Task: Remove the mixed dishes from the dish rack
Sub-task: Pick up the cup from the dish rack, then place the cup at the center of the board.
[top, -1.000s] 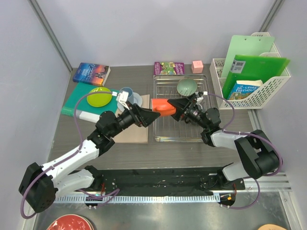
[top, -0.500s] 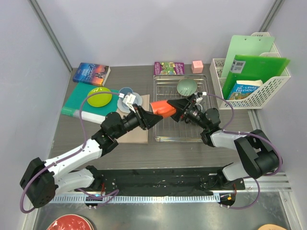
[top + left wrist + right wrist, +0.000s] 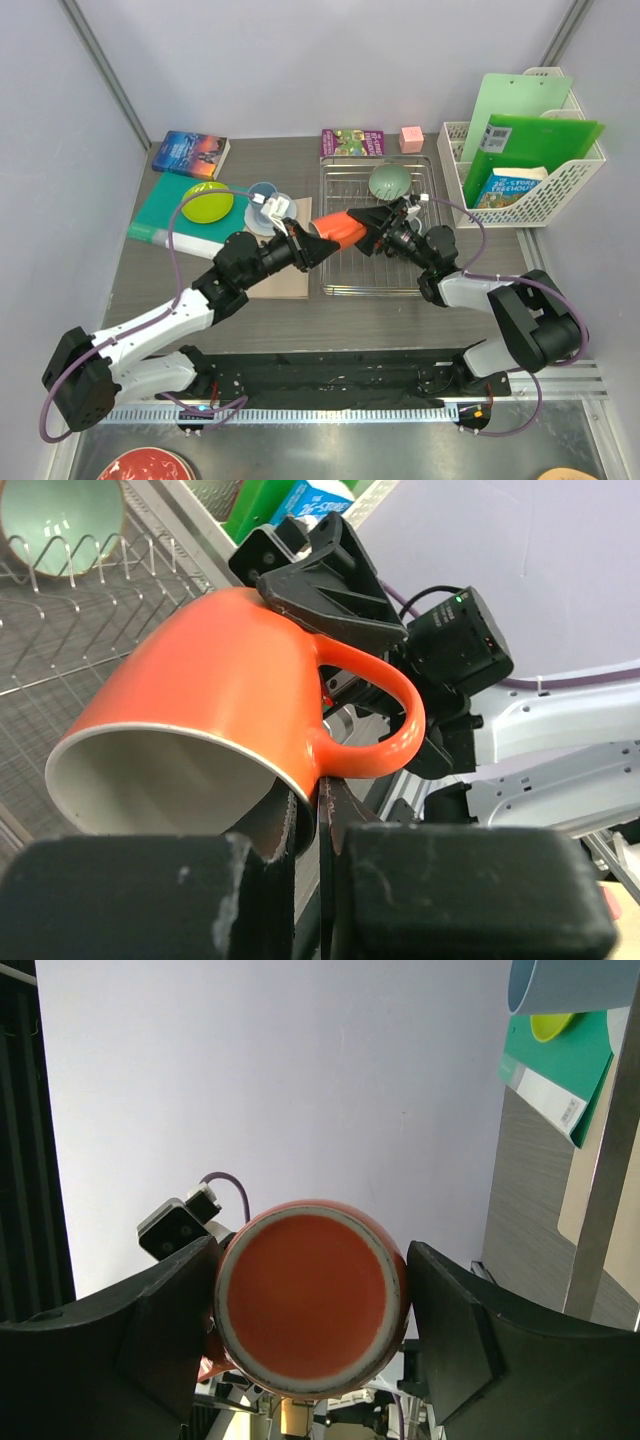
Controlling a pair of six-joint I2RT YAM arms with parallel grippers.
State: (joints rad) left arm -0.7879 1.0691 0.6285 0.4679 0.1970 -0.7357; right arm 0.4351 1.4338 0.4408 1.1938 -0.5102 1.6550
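Note:
The orange mug (image 3: 338, 228) hangs on its side above the left edge of the dish rack (image 3: 375, 282), held from both ends. My left gripper (image 3: 318, 243) is shut on its rim beside the handle, one finger inside the mug (image 3: 220, 700) and one outside. My right gripper (image 3: 366, 228) is shut on the mug's base (image 3: 305, 1295), with a finger (image 3: 160, 1325) against each side. The sage-green bowl (image 3: 388, 181) stands in the rack's far part. A lime-green plate (image 3: 207, 203) and a light blue cup (image 3: 263, 194) sit left of the rack.
A white slotted basket (image 3: 560, 190) with green folders stands at the right. Books (image 3: 190, 153) and a pink cube (image 3: 410, 138) line the back edge. A tan board (image 3: 280, 278) lies left of the rack. A red plate (image 3: 145, 466) sits below the arm bases.
My left gripper has moved right to the mug and closed on its rim. The right gripper has kept its hold on the mug's base, almost still.

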